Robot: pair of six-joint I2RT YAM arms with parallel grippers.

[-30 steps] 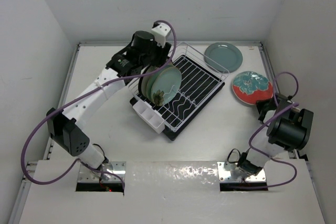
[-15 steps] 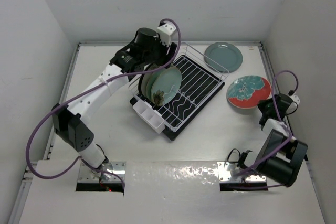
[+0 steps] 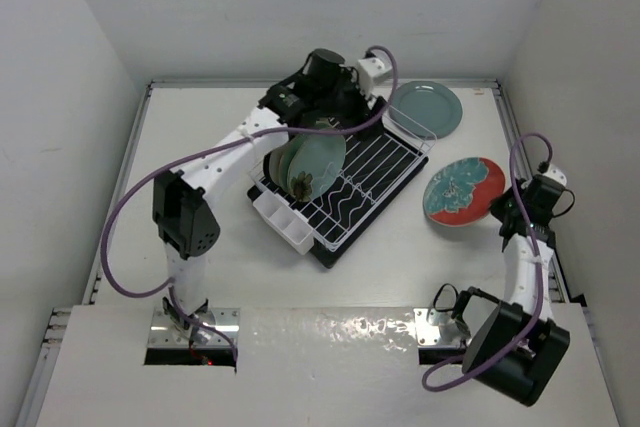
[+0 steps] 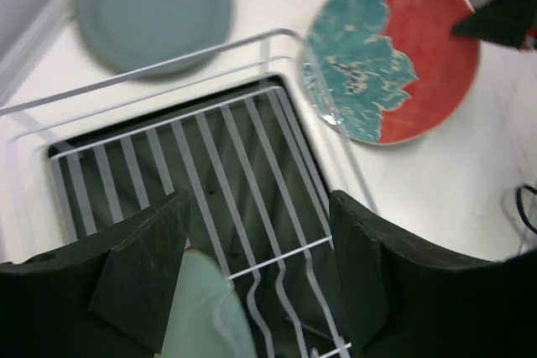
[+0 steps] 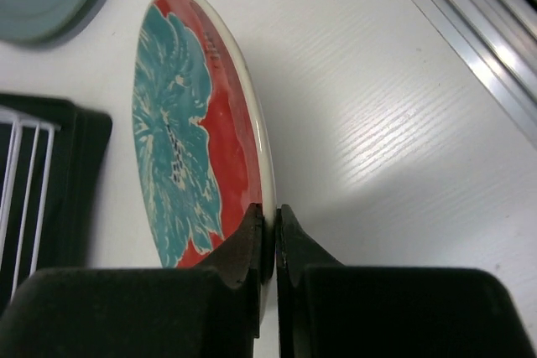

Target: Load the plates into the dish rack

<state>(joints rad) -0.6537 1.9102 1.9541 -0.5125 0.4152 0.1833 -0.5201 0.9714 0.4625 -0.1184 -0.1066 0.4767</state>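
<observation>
The dish rack (image 3: 378, 159) sits mid-table, with a pale green plate (image 3: 316, 162) standing upright in it and a dark-rimmed plate (image 3: 271, 160) right behind. My left gripper (image 3: 347, 113) hovers open over the rack's far end. In the left wrist view its jaws (image 4: 256, 282) stand apart above the wires (image 4: 210, 148), and the green plate's rim (image 4: 201, 312) shows beside the left finger. My right gripper (image 5: 270, 224) is shut on the rim of the red plate with teal flowers (image 5: 185, 140), which is tilted up on edge (image 3: 460, 192). The grey-teal plate (image 3: 426, 109) lies flat at the far right.
A white cutlery box (image 3: 283, 219) hangs on the rack's near-left end. An aluminium rail (image 5: 470, 31) and the right wall run close behind the red plate. Purple cables loop off both arms.
The right gripper closed on the red plate's rim, tipped it up and drew it nearer and left. The left arm swung right, away from the racked plates, its jaws widening slightly.
</observation>
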